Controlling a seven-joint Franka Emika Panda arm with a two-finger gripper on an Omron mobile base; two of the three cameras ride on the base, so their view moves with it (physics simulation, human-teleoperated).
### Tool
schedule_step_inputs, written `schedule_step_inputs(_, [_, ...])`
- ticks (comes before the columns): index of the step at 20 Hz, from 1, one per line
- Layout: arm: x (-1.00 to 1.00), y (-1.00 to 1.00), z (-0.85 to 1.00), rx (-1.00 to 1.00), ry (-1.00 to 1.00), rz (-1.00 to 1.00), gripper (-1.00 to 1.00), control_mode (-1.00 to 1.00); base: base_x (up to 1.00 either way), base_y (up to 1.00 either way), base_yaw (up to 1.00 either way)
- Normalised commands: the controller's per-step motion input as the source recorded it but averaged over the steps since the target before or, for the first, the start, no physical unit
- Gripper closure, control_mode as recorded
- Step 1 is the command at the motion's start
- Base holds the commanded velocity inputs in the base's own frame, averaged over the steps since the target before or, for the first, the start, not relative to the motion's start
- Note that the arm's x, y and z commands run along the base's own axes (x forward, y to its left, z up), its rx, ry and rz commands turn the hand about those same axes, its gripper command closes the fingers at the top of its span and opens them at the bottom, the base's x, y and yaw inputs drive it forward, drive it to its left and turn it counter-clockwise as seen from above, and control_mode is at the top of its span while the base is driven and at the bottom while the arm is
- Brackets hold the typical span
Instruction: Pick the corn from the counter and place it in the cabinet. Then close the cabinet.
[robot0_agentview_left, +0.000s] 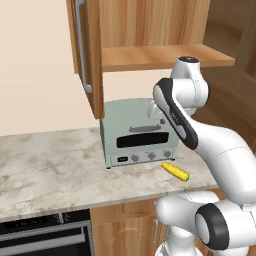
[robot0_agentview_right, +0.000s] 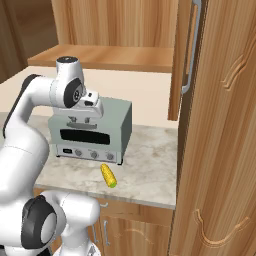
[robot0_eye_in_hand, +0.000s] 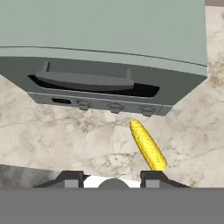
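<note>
While small yellow corn cob (robot0_eye_in_hand: 148, 146) lies free on beige marbled counter (robot0_eye_in_hand: 65, 135) at lower centre, my gripper (robot0_eye_in_hand: 113, 176) hovers open, empty: pick step; next needs jaws brought over corn, descent.

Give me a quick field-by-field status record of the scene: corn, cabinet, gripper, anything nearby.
corn: lying on the counter, just in front of the toaster oven, near its right-hand knobs; not held
cabinet: doors open, wooden shelf bare where visible
gripper: open, holding nothing, above the toaster oven and the corn, pointing down
toaster oven: door closed, standing on the counter under the cabinet
task stage: corn not yet picked
</note>
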Motion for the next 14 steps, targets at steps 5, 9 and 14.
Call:
schedule_step_inputs(5, [-0.2,-0.05,-0.07,0.0,0.03,0.01,-1.0,-1.0,0.0,0.0,0.0])
schedule_step_inputs(9, [-0.43,-0.2,-0.18,0.0,0.01,0.08,-1.0,-1.0,0.0,0.0,0.0])
schedule_step_inputs(14, [-0.51,-0.38,-0.47,0.02,0.0,0.14,-1.0,-1.0,0.0,0.0,0.0])
